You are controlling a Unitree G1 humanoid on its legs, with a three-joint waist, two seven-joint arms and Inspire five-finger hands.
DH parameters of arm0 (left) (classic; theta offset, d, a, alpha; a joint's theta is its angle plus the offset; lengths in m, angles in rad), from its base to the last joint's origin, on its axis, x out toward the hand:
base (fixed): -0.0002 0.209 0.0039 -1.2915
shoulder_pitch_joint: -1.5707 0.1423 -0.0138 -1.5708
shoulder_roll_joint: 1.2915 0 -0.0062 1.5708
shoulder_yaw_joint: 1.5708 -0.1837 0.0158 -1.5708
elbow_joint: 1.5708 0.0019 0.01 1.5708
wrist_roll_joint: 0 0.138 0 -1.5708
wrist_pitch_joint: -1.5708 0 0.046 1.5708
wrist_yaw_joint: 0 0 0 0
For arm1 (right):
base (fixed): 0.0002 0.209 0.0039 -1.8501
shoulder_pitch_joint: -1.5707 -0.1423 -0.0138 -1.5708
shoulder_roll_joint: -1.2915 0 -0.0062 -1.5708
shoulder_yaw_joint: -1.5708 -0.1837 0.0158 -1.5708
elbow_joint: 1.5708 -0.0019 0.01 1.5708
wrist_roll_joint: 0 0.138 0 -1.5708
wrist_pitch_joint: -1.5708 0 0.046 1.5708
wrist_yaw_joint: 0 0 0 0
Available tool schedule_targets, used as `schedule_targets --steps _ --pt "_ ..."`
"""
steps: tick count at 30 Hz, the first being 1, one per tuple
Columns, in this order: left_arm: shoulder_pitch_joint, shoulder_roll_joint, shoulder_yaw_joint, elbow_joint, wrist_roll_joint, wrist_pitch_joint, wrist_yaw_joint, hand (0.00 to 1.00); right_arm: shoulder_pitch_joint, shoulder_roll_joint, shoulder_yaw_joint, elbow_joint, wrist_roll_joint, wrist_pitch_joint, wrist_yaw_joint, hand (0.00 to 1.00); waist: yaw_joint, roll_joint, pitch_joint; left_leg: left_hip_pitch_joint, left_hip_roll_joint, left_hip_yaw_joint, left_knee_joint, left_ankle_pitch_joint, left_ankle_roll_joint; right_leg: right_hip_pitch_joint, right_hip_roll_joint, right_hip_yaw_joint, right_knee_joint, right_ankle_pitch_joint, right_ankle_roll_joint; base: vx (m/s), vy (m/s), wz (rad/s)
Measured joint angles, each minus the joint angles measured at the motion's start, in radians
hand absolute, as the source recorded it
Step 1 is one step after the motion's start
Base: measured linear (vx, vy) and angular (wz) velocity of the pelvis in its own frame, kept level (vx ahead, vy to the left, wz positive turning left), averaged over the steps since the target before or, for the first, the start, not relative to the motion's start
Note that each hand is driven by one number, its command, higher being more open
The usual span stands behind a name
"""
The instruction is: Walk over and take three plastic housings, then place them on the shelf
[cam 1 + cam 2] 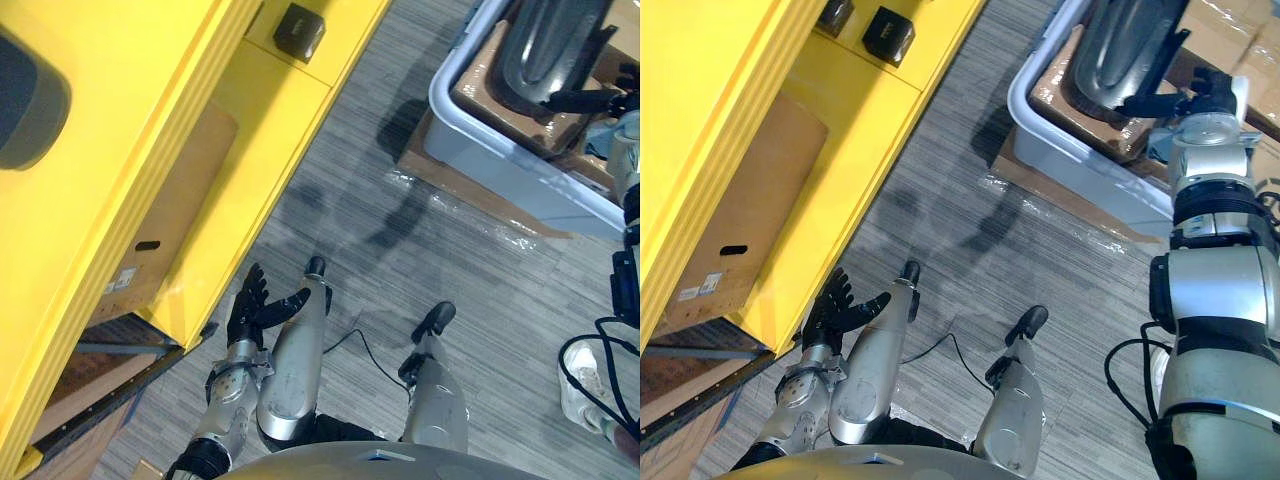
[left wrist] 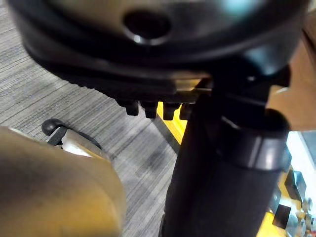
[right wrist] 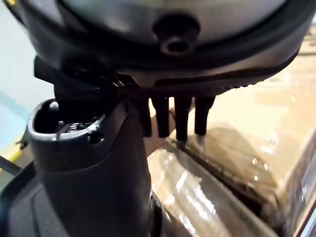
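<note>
Down at seven o'clock our left hand (image 1: 828, 315) is hanging spread and empty. At one o'clock our right hand (image 1: 1188, 98) is hovering straight-fingered over the plastic housing (image 1: 1130, 40) in the grey bin (image 1: 1080, 160) — we are needing a firm rim grip.

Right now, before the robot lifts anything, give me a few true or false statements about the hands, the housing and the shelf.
1. The left hand is open and empty. True.
2. A small black block sits on the yellow shelf. True.
3. The plastic housing lies on the yellow shelf. False: it lies in the grey bin, on top of cardboard boxes.
4. The right hand hangs down beside the shelf. False: it reaches over the bin at the housing, with its fingers straight.
</note>
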Motion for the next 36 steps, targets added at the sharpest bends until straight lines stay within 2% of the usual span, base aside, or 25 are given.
schedule_targets --steps 6,9,11,13,16,18,21,25,26,27,28,32,34,35,36 --pt "0.006 0.006 0.065 0.128 -0.03 0.008 -0.019 1.0 0.003 -0.027 -0.046 0.054 0.006 0.051 0.004 0.0 0.003 -0.001 0.0 -0.008 -0.001 -0.013 -0.004 0.005 -0.004 -0.014 -0.001 -0.013 0.027 -0.019 0.004 -0.02 -0.01 0.06" --pt "0.03 0.005 0.08 0.142 -0.15 0.036 -0.061 1.0 0.016 -0.027 -0.076 0.053 0.031 0.05 0.002 0.0 -0.003 -0.006 0.002 -0.006 0.0 -0.02 -0.004 0.005 -0.004 -0.011 0.001 -0.026 0.033 -0.02 0.003 -0.01 -0.014 0.05" --pt "0.039 -0.003 0.117 0.139 -0.219 0.05 -0.098 1.0 0.048 -0.024 -0.148 0.054 0.075 0.067 0.004 0.0 -0.003 -0.014 0.004 0.005 0.005 -0.024 -0.006 0.006 -0.005 -0.007 0.002 -0.036 0.052 -0.023 -0.001 -0.03 -0.015 0.05" --pt "0.055 -0.002 0.195 0.132 -0.223 0.048 -0.114 1.0 0.107 0.009 -0.236 0.08 0.09 0.083 -0.003 0.0 -0.009 -0.039 0.004 0.037 0.008 -0.028 -0.018 0.006 -0.005 0.014 0.0 -0.045 0.076 -0.042 -0.004 -0.03 -0.014 0.09" --pt "0.055 0.004 0.276 0.12 -0.221 0.036 -0.115 1.0 0.167 0.02 -0.315 0.093 0.09 0.097 -0.043 0.0 -0.018 -0.06 0.004 0.064 0.007 -0.039 -0.03 0.009 -0.01 0.034 -0.006 -0.059 0.111 -0.081 -0.008 -0.04 -0.02 0.16" --pt "0.06 0.016 0.334 0.078 -0.214 0.02 -0.093 1.0 0.218 0.025 -0.391 0.091 0.078 0.095 -0.099 0.0 -0.028 -0.094 0.005 0.101 0.006 -0.041 -0.07 0.03 -0.019 0.044 -0.012 -0.063 0.136 -0.106 -0.014 -0.04 -0.04 0.11" --pt "0.095 0.031 0.379 -0.011 -0.214 0.024 -0.091 1.0 0.268 0.028 -0.44 0.088 0.038 0.084 -0.147 0.0 -0.054 -0.131 0.006 0.166 0.008 -0.042 -0.132 0.058 -0.03 0.084 -0.012 -0.072 0.136 -0.116 -0.02 -0.02 -0.06 0.1" --pt "0.163 0.04 0.417 -0.236 -0.212 0.032 -0.146 1.0 0.377 0.027 -0.458 0.005 -0.004 -0.03 -0.214 0.0 -0.103 -0.191 0.002 0.274 0.025 -0.036 -0.253 0.11 -0.053 0.147 0.004 -0.079 0.107 -0.124 -0.027 -0.01 -0.088 0.0" --pt "0.165 0.04 0.417 -0.244 -0.212 0.033 -0.148 1.0 0.381 0.027 -0.458 -0.001 -0.005 -0.033 -0.218 0.0 -0.104 -0.193 0.002 0.278 0.025 -0.035 -0.259 0.112 -0.053 0.149 0.004 -0.079 0.105 -0.124 -0.027 0.0 -0.108 0.02" --pt "0.164 0.038 0.413 -0.321 -0.212 0.056 -0.168 1.0 0.426 0.027 -0.455 -0.102 -0.043 -0.067 -0.264 0.0 -0.125 -0.203 -0.005 0.326 0.028 -0.033 -0.318 0.139 -0.06 0.179 0.009 -0.084 0.087 -0.125 -0.03 0.01 -0.105 0.02" --pt "0.163 0.038 0.408 -0.371 -0.213 0.082 -0.187 1.0 0.474 0.027 -0.453 -0.192 -0.081 -0.088 -0.296 0.0 -0.142 -0.211 -0.035 0.344 0.033 -0.028 -0.363 0.157 -0.066 0.182 0.015 -0.087 0.071 -0.125 -0.031 0.02 -0.101 0.01" --pt "0.149 0.032 0.37 -0.504 -0.231 0.162 -0.257 1.0 0.582 0.034 -0.435 -0.404 -0.209 -0.132 -0.383 0.0 -0.164 -0.225 -0.121 0.418 0.058 -0.011 -0.458 0.19 -0.081 0.224 0.044 -0.089 0.016 -0.116 -0.042 0.09 -0.084 -0.08" --pt "0.126 0.026 0.321 -0.561 -0.298 0.241 -0.306 1.0 0.616 0.066 -0.407 -0.518 -0.313 -0.154 -0.405 0.0 -0.185 -0.231 -0.198 0.472 0.068 0.008 -0.511 0.2 -0.085 0.261 0.055 -0.087 -0.019 -0.114 -0.044 0.15 -0.065 -0.13" --pt "0.118 0.025 0.307 -0.571 -0.32 0.266 -0.318 1.0 0.63 0.078 -0.405 -0.557 -0.339 -0.162 -0.411 0.0 -0.188 -0.231 -0.215 0.485 0.07 0.016 -0.519 0.2 -0.086 0.27 0.057 -0.085 -0.026 -0.114 -0.044 0.16 -0.046 -0.16" --pt "0.098 0.017 0.287 -0.58 -0.382 0.319 -0.336 1.0 0.657 0.102 -0.398 -0.62 -0.394 -0.186 -0.42 0.0 -0.195 -0.232 -0.241 0.512 0.075 0.034 -0.533 0.201 -0.087 0.29 0.061 -0.083 -0.037 -0.114 -0.044 0.11 -0.025 -0.18"
